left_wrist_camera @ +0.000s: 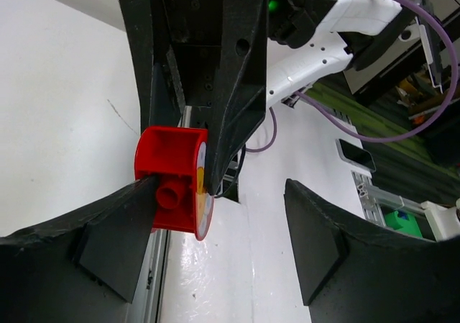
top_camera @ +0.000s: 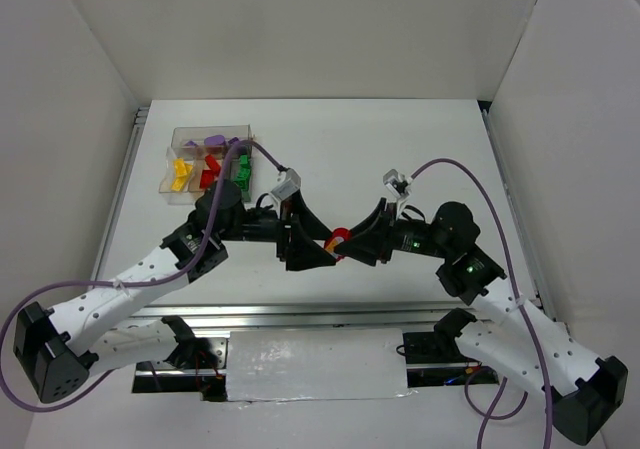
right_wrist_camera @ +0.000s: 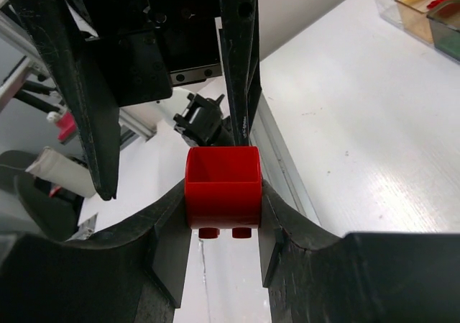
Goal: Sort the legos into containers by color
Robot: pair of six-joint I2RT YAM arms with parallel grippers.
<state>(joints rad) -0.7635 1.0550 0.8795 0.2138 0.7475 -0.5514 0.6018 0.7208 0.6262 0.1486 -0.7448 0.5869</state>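
A red lego [top_camera: 340,238] is held above the table's middle, between both grippers. My right gripper [top_camera: 343,247] is shut on it; in the right wrist view the red lego [right_wrist_camera: 223,186] sits clamped between both pads, studs pointing down. My left gripper [top_camera: 331,247] is open around the same piece. In the left wrist view one finger [left_wrist_camera: 122,229] touches the red lego [left_wrist_camera: 169,186], and the other finger [left_wrist_camera: 316,229] stands well apart. The clear box of containers [top_camera: 176,133] at the far left holds purple [top_camera: 213,142], yellow [top_camera: 180,174], red [top_camera: 208,175] and green [top_camera: 243,167] legos.
The box's corner shows at the top right of the right wrist view [right_wrist_camera: 424,6]. A metal rail [top_camera: 300,314] runs along the table's near edge. White walls close in the left, back and right. Purple cables loop over both arms.
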